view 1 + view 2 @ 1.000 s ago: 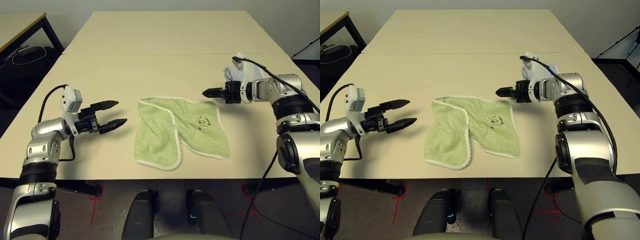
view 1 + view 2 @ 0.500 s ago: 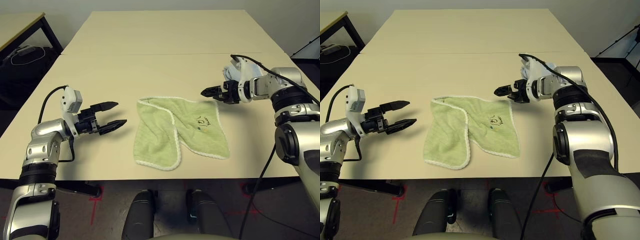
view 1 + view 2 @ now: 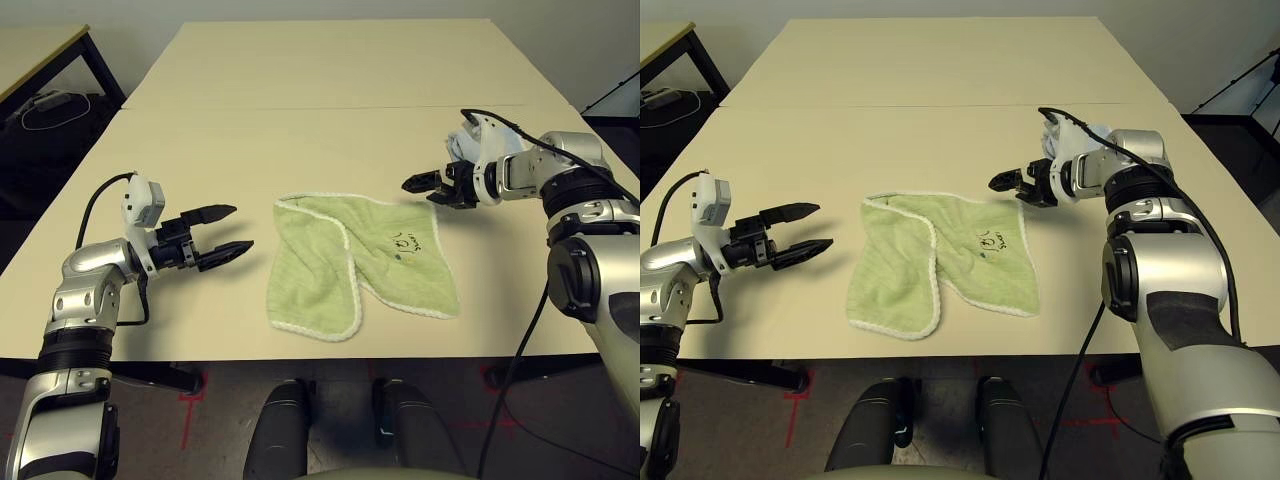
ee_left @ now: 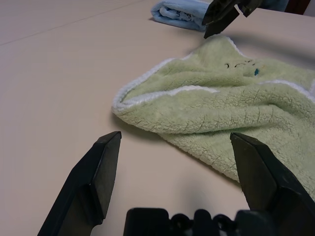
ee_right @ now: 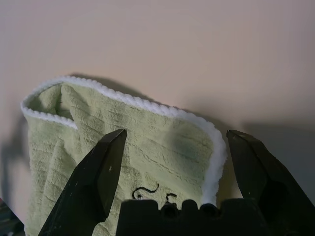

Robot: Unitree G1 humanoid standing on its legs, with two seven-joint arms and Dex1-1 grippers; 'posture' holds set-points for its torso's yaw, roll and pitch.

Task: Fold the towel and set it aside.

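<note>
Your green terry towel point(image 3: 360, 265) lies mid-table, loosely doubled with one flap overlapping, white stitched edging uneven; folding is incomplete and it is not yet set aside. The right gripper point(image 3: 422, 185) hangs over its far right corner, jaws spread, holding nothing. The left gripper point(image 3: 222, 231) waits beside its left edge, likewise open. A pale blue folded towel point(image 4: 179, 12) lies beyond.
</note>
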